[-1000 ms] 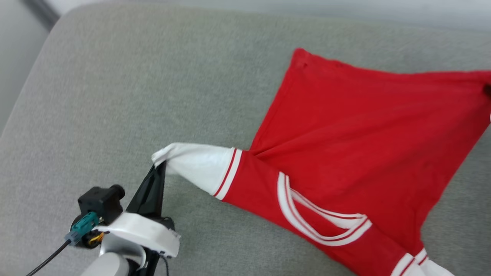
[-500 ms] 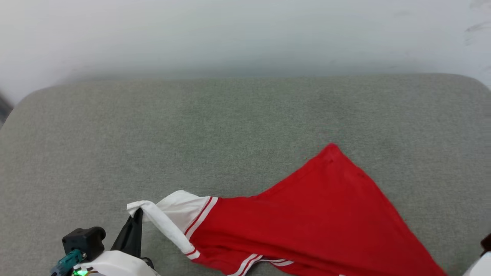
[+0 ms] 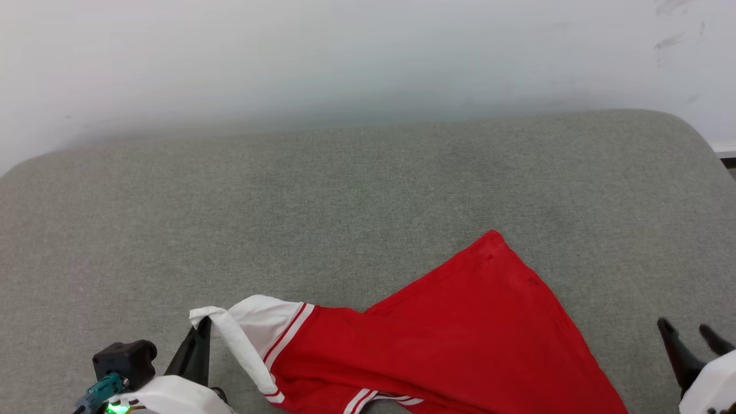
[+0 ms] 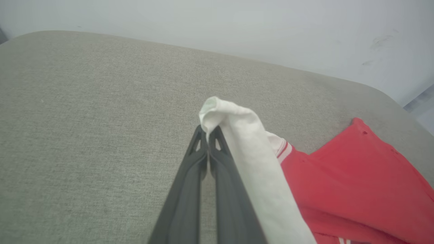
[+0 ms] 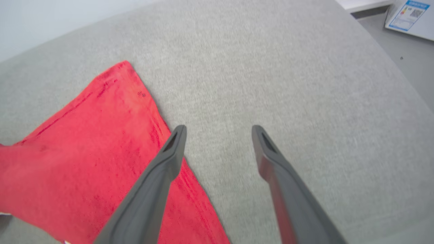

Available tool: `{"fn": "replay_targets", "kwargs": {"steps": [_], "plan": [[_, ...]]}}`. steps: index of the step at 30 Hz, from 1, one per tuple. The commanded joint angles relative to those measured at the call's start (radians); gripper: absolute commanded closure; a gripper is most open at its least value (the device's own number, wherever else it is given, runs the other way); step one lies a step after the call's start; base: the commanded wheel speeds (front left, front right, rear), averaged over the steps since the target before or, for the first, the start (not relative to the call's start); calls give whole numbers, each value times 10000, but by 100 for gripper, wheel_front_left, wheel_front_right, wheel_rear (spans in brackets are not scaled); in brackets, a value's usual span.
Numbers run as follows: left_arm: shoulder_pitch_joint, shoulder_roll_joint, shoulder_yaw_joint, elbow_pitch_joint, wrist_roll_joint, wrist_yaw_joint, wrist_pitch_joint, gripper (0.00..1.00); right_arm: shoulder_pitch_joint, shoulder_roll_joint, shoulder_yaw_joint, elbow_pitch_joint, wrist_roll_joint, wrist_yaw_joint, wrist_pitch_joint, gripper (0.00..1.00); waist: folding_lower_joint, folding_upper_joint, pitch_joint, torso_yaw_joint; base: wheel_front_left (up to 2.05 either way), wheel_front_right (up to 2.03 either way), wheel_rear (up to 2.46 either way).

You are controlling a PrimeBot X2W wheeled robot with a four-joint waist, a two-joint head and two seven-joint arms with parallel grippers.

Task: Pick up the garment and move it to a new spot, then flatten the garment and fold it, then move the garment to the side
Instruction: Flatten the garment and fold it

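Left gripper (image 3: 204, 323), two long dark fingers, 7 o'clock in the head view. Clamped tight on the cuff of the white sleeve (image 3: 250, 322).

Bright red soft jersey garment (image 3: 460, 339), white sleeves, red-and-white striped trim. It trails from that pinch toward 5 o'clock and lies on the grey woven fabric cushion (image 3: 345, 190). One red corner points to 12 o'clock; the lower part runs off the frame.

Right gripper (image 3: 685, 328) at 4 o'clock, fingers spread, grasping nothing, just beside the garment's right edge.

Risks, as I judge them:
- The hold is on one sleeve alone. A pull toward 9 o'clock would drag the body into a twisted rope rather than flatten it.
- The bite looks small, so a sharp tug against cushion friction could slip the cuff free.
- If the right gripper closes where it stands, it may take bare cushion, or only a single layer of hem.

View differences:
- Left wrist view shows the left gripper (image 4: 207, 131) with fingers pressed together and the sleeve (image 4: 251, 162) folded over their tips. The head view shows this too.
- Right wrist view shows the right gripper (image 5: 219, 130) with one finger over red cloth (image 5: 84, 152) and the other over bare cushion (image 5: 288, 84). Height above the fabric, cannot tell. A white carton with a blue-bordered label (image 5: 410, 13) sits at 1 o'clock.
- Head view places both grippers well apart.
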Motion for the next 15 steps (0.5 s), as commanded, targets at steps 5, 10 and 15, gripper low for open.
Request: {"fn": "replay_targets", "kwargs": {"steps": [5,10,15], "plan": [[-406,-28,-14,-163,126,-23,-38,100,-1244,-283,159,519,127,-4,-2008,0,2,-1,347,221,0,0,0],[-849,-59,-45,-355,280,-95,-60,100,-2595,-776,611,1025,463,-4,-2029,0,2,-1,955,534,0,0,0],[-1453,-152,-147,-487,487,-221,-69,100,-4067,-1416,1442,1503,671,-4,-358,0,2,-1,1723,909,0,0,0]]}}
